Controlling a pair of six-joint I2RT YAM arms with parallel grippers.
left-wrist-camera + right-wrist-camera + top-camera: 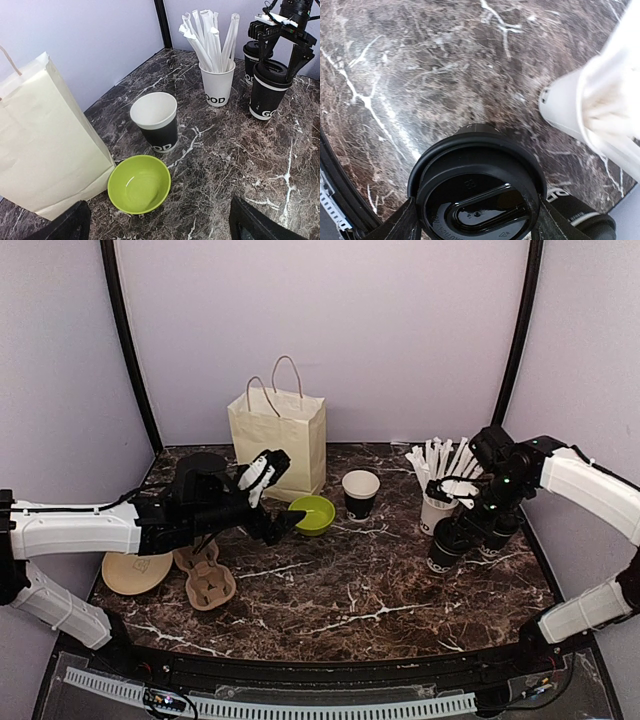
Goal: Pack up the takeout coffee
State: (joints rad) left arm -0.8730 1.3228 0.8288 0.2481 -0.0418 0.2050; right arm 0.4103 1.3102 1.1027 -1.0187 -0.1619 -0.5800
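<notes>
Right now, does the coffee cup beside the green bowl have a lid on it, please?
No, the coffee cup beside the green bowl stands open, its white inside plainly showing.

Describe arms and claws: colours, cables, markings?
White shell links, black joints and wrists on left arm and right arm; thin black cables along them. The left claw is black with a white ribbed finger part; the right claw is black, with a green light on its wrist.

Even light is cast from above (faint shadows); the black lid is glazed with glare, the white cup blurred.
</notes>
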